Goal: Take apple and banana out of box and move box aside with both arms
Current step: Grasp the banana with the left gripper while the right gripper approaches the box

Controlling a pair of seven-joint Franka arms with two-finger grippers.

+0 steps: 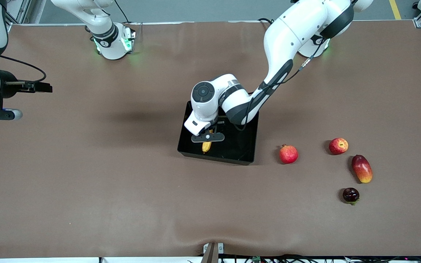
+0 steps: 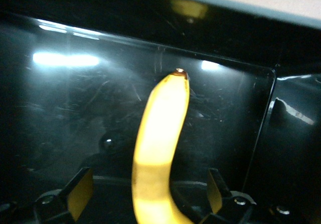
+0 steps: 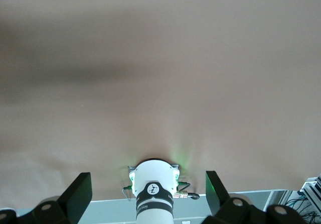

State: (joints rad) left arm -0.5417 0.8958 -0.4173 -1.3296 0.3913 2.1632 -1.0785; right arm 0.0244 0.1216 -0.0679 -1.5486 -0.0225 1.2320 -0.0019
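I see my right gripper (image 1: 31, 87) waiting with jaws wide above the bare table toward the right arm's end, well apart from the box (image 1: 249, 142). My left gripper (image 1: 208, 138) hangs inside the box, jaws wide, straddling without gripping the banana (image 2: 158, 148) on its floor. The apple (image 1: 338, 146) sits on the table toward the left arm's end from the box.

The brown tabletop (image 1: 86, 175) carries a black tray (image 1: 249, 146), pomegranate (image 1: 288, 153), apple (image 1: 338, 146), mango (image 1: 361, 168) and a dark fruit (image 1: 351, 195).
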